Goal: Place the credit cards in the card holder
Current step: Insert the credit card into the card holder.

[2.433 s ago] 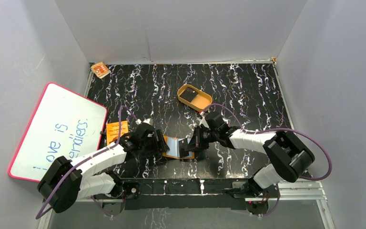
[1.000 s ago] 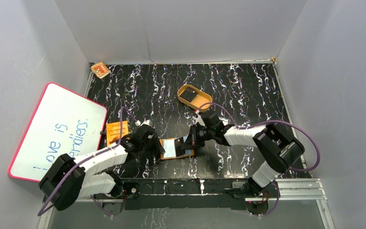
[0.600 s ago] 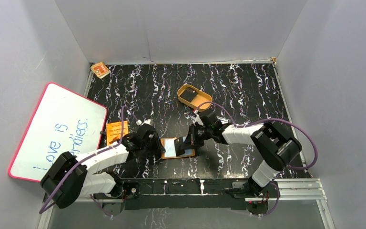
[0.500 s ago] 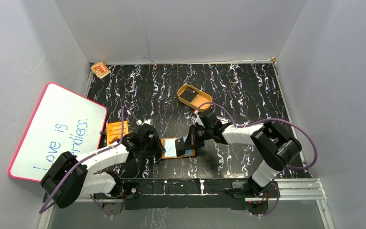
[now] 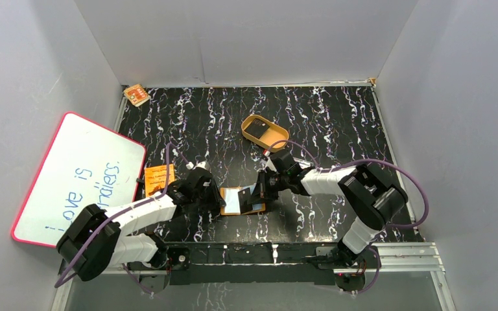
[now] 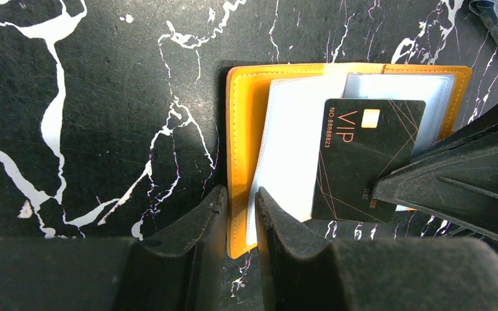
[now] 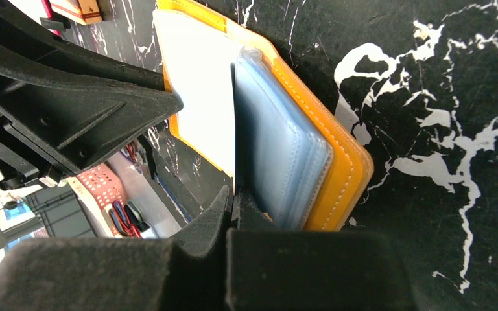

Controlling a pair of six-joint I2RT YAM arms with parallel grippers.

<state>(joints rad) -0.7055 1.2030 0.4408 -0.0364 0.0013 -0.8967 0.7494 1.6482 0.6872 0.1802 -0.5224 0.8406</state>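
Observation:
The card holder [image 5: 235, 201] lies open near the table's front, orange outside [image 6: 243, 129] with light-blue sleeves [image 7: 279, 155]. My left gripper [image 5: 221, 198] is shut on its left cover [image 6: 241, 208]. My right gripper [image 5: 262, 192] is shut on a black credit card [image 6: 365, 162] marked VIP. It holds the card over the holder's right half, against the sleeves. In the right wrist view the card is edge-on between the fingers [image 7: 235, 204]. A second black card [image 5: 257, 130] lies in the tan tray.
The tan oval tray [image 5: 275, 138] stands behind the right arm. An orange printed booklet [image 5: 159, 176] lies left of the left gripper. A whiteboard [image 5: 78, 178] leans at the left wall. A small orange box [image 5: 136, 94] sits in the back-left corner.
My right gripper has carried the black card left and down onto the open holder. My left gripper has closed on the holder's left cover, shifting only slightly.

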